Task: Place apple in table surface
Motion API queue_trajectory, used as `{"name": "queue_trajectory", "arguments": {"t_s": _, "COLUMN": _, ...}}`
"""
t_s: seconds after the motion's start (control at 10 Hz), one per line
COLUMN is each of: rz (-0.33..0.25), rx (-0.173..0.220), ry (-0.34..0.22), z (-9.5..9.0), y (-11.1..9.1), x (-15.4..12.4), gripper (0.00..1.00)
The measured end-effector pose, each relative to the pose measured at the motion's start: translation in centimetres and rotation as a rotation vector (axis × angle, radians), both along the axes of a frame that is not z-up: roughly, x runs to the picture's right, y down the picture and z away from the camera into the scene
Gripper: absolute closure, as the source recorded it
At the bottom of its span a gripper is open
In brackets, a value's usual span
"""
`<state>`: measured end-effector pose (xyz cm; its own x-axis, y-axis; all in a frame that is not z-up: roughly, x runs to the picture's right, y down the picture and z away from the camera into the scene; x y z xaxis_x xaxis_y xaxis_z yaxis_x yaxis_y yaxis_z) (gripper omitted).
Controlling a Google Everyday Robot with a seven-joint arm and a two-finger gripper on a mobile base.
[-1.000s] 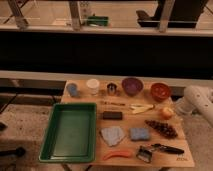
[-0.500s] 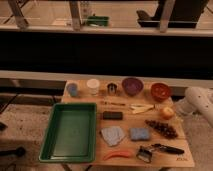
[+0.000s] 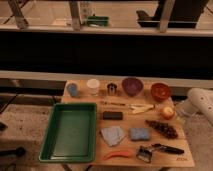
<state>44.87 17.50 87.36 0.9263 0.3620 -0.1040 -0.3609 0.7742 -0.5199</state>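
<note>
The apple (image 3: 167,113) is a small yellow-orange fruit resting on the light tan table surface (image 3: 127,121) near its right edge, just below the reddish-orange bowl (image 3: 161,91). My gripper (image 3: 176,111) reaches in from the right on the white arm (image 3: 199,101). It is at the apple's right side, close to or touching it, and I cannot tell which.
A green tray (image 3: 70,131) fills the table's left side. Along the back stand a blue cup (image 3: 73,89), a white cup (image 3: 93,86), a metal cup (image 3: 112,88) and a purple bowl (image 3: 132,85). Grapes (image 3: 162,128), a blue sponge (image 3: 140,133), a grey cloth (image 3: 113,135), an orange carrot-like thing (image 3: 118,155) and a black-handled tool (image 3: 161,149) lie in front.
</note>
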Motion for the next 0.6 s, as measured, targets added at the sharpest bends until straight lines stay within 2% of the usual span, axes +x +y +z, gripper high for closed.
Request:
{"name": "queue_trajectory", "arguments": {"t_s": 0.1, "rz": -0.01, "rx": 0.001, "ry": 0.0, "z": -0.4, "y": 0.0, "x": 0.0, "gripper": 0.39}}
{"name": "queue_trajectory", "arguments": {"t_s": 0.3, "rz": -0.029, "rx": 0.026, "ry": -0.001, "z": -0.3, "y": -1.0, "x": -1.4, "gripper": 0.24}}
{"name": "queue_trajectory", "arguments": {"t_s": 0.4, "rz": -0.036, "rx": 0.036, "ry": -0.002, "z": -0.2, "y": -1.5, "x": -1.9, "gripper": 0.2}}
{"name": "queue_trajectory", "arguments": {"t_s": 0.6, "rz": -0.045, "rx": 0.046, "ry": 0.012, "z": -0.1, "y": -1.8, "x": -2.0, "gripper": 0.2}}
